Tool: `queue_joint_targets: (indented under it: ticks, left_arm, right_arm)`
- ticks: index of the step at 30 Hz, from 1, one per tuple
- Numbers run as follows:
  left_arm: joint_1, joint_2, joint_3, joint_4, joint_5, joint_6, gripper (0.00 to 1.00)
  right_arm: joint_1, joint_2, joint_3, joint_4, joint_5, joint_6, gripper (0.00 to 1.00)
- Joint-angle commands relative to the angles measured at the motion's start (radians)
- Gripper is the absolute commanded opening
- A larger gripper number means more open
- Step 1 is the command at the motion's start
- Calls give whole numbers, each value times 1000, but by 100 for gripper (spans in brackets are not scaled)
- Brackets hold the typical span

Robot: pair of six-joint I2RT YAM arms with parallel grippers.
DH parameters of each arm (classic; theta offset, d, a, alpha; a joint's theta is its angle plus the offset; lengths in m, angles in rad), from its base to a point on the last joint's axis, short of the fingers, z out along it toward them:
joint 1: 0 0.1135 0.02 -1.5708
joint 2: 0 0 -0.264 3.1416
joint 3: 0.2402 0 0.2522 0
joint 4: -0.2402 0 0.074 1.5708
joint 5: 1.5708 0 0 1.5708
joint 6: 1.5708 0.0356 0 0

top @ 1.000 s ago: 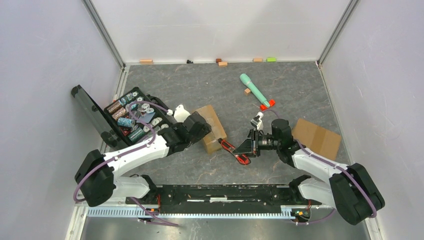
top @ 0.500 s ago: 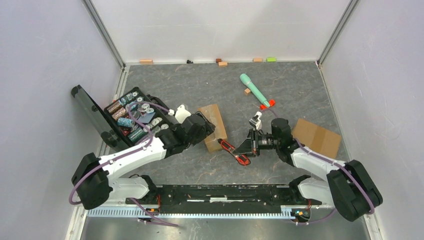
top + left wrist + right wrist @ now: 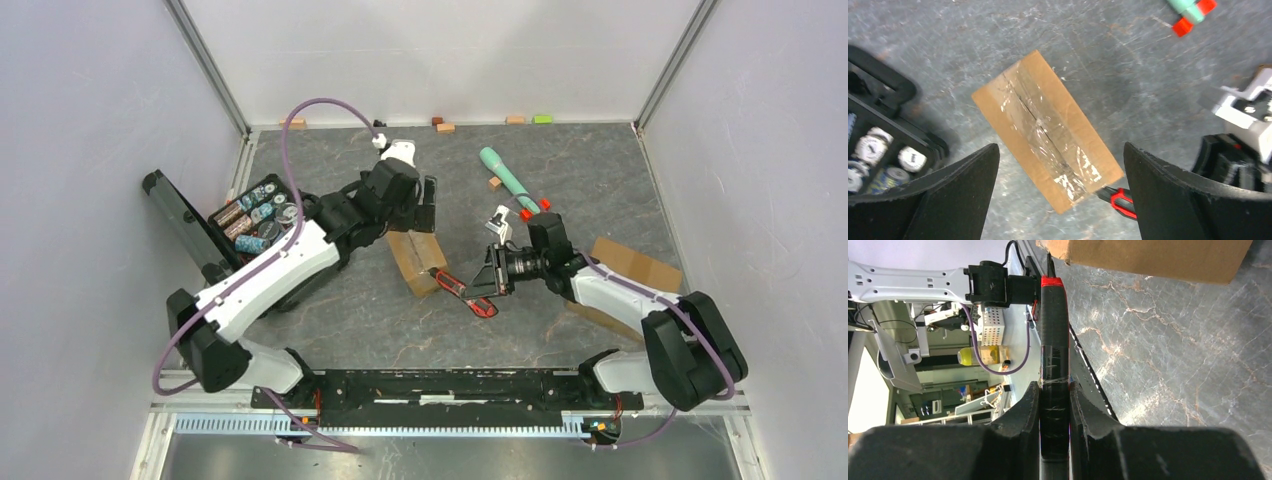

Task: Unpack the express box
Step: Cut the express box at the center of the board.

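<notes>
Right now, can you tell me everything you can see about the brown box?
The brown box is plain cardboard, long and flat, closed, with shiny clear tape along its top seam. It lies slantwise on the grey table. The tip of the red and black cutter, held in the right hand, pokes its near end. The open left hand hovers above, not touching.

The express box [image 3: 1047, 131] is plain brown cardboard, with a strip of shiny clear tape along its top. The knife [image 3: 1053, 340] is red and black. The table [image 3: 580, 190] is dark grey with pale and rusty veins, like marble. The tube [image 3: 509, 180] is mint green with red pieces at one end. The case [image 3: 185, 230] is black; its contents seem silver and teal.
</notes>
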Motion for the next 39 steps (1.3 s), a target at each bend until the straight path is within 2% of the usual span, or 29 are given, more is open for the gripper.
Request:
queue_joint_targets:
  ticks: [1,6,8,12,16,20,26,30,39]
  left_arm:
    - [43,114,109,-70,87,274,100]
    - [60,276,257,-161,228,323,100]
    - [59,303,261,-160,223,330,100]
    - [60,351,256,-182,125,342,96]
    - [75,364,205,-163,15,322,94]
    - [124,373,160,-136,1,280,88]
    - [191,347,75,-55,26,208,83]
    - [223,331,24,1,67,132,80]
    - [240,278,-82,122,137,-72,79]
  right_arm:
    - [-2,49,78,-101,43,-122,0]
    - [-1,118,131,-154,53,-160,0]
    - [0,140,154,-162,55,-165,0]
    - [0,171,192,-191,68,-184,0]
    - [-2,178,204,-191,77,-177,0]
    - [-2,152,189,-142,63,-109,0]
    - [-2,52,157,-111,68,11,0]
    - [1,-8,83,35,40,148,0]
    - [60,-48,12,95,57,201,0]
